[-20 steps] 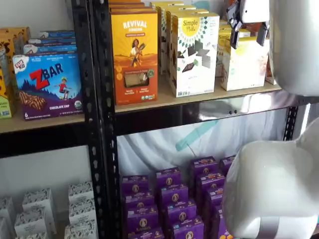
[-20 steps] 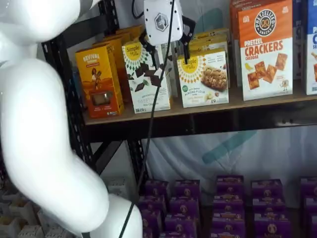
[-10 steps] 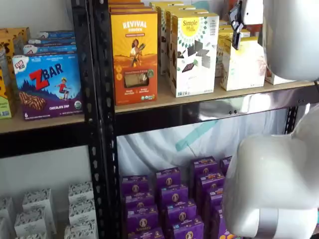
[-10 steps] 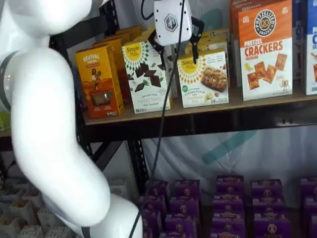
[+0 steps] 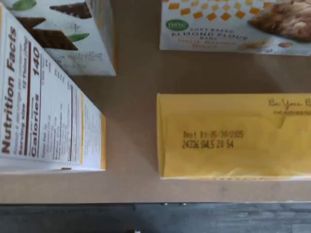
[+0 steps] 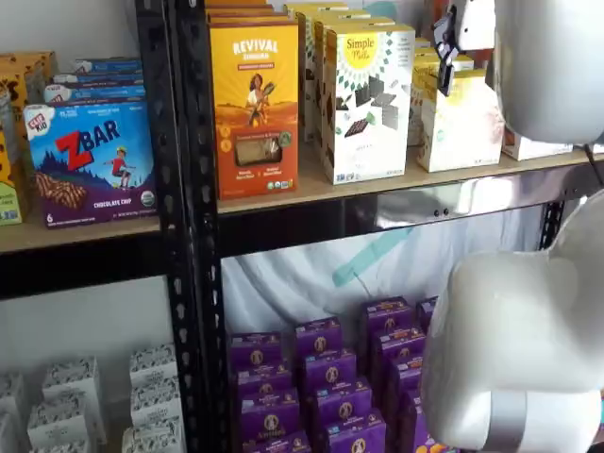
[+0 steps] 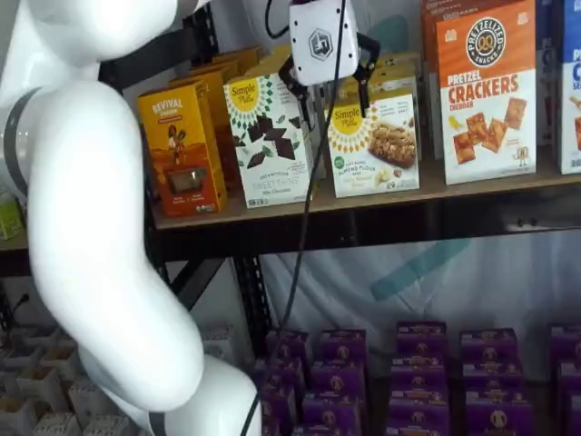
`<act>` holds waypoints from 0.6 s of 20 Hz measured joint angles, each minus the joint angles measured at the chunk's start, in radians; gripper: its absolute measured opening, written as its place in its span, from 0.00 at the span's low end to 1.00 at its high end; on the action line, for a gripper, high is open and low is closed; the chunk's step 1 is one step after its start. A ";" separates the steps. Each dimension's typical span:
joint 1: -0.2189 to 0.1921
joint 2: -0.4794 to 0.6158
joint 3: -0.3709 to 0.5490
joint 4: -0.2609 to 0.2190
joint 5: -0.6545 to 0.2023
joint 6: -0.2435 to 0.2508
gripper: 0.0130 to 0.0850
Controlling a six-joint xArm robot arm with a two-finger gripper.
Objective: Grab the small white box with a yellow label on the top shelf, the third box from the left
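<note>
Over the top shelf (image 7: 472,186) | gripper (image 7: 332,89) spread wide, unladen | small white box (image 7: 374,145) at its 5 o'clock

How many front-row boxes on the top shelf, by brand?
Simple Mills: 2, the tall white box and the small white box
Revival box: 1
Pretzel Crackers box: 1
Blue box, cut off at the edge, brand unreadable: 1
Total: 5

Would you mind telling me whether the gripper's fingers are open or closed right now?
Open: in a shelf view the gripper shows two black fingers with a clear gap, in front of the small white box.
</note>
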 joint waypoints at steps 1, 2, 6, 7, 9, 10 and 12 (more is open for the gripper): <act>0.000 -0.001 0.000 0.000 -0.004 0.000 1.00; 0.000 -0.001 0.000 -0.001 -0.005 0.000 1.00; -0.001 -0.001 -0.006 -0.004 -0.001 -0.001 1.00; -0.002 -0.001 -0.007 -0.004 0.001 -0.002 1.00; -0.004 -0.005 -0.008 -0.006 0.004 -0.003 1.00; -0.006 -0.007 -0.009 -0.005 0.006 -0.005 1.00; -0.006 -0.009 -0.011 -0.009 0.011 -0.005 1.00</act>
